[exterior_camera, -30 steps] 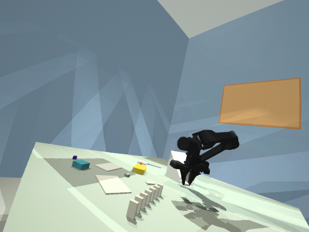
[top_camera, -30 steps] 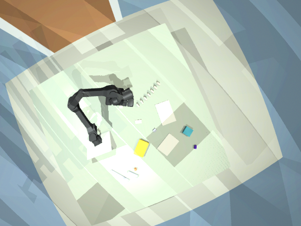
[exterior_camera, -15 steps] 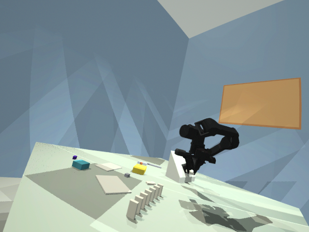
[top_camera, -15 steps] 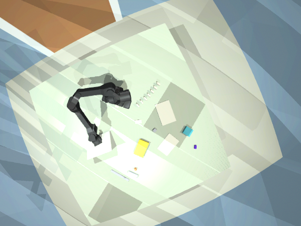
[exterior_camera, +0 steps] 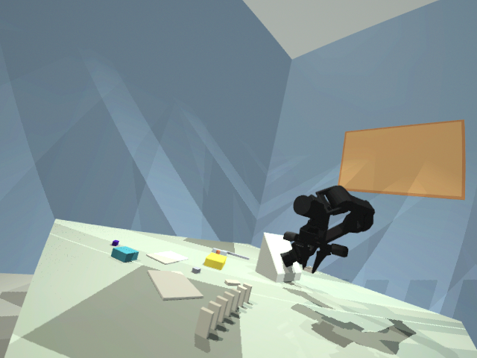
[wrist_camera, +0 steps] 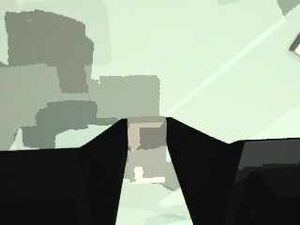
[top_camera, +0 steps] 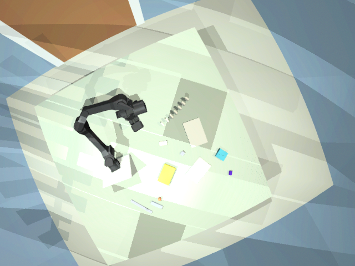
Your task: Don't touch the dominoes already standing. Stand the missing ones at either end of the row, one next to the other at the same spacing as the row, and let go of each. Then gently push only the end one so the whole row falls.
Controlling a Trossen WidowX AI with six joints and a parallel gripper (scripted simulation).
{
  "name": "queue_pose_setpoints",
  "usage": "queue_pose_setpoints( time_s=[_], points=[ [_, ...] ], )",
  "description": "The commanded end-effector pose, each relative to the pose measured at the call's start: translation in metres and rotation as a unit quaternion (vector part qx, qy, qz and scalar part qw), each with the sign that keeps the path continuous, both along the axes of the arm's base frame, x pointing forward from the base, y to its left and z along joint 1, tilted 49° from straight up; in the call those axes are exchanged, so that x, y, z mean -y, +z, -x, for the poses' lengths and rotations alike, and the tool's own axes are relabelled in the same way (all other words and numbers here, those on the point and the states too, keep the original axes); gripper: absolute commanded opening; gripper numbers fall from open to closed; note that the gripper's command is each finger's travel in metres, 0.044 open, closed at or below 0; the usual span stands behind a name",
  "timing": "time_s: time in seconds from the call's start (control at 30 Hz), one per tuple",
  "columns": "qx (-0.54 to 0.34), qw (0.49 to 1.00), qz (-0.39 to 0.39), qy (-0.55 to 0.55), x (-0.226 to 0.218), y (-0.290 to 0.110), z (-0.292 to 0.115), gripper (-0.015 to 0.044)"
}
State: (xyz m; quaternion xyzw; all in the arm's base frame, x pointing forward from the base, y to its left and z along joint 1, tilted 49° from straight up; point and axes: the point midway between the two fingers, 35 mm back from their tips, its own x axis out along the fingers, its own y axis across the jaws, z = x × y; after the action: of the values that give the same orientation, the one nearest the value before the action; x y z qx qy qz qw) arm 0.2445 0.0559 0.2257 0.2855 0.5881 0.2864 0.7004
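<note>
Gripper point(wrist_camera: 146, 133) was clamped on one domino point(wrist_camera: 146, 133), held between the fingertips and lifted off the table point(exterior_camera: 77, 246). In the wrist view the tan block sat squarely between the two dark fingers, its end face showing, with the table well below it. In the exterior view only a small tan corner showed between the fingertips point(exterior_camera: 308, 268).

Handling judgement: the piece looked like a stiff, light rectangular block with smooth flat faces. It should tolerate a firm pinch but could swivel between the pads if gripped off-centre. Best hold is across the two broad faces near the upper half, leaving the bottom edge free to seat flat.

Pose: arm point(top_camera: 97, 114) folded back on itself, elbow toward the table's left edge, wrist pitched steeply down, fingers pointing at the surface.

The standing row point(top_camera: 175, 110) of dominoes ran diagonally near the table's middle, well apart from the carried piece. Another loose domino point(top_camera: 163, 142) lay flat just short of the row's near end. It was not yet picked up.
</note>
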Motion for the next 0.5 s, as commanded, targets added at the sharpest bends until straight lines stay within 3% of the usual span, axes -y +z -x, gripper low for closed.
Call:
queue_pose_setpoints(
  time_s=[0.0, 0.47],
  points=[
    [-0.123, 0.986, -0.03, -0.11, -0.0114, 0.0102, 0.0147, 0.0107],
    [-0.13, 0.986, 0.0, -0.108, -0.014, 0.0017, 0.0183, 0.0107]
  ],
)
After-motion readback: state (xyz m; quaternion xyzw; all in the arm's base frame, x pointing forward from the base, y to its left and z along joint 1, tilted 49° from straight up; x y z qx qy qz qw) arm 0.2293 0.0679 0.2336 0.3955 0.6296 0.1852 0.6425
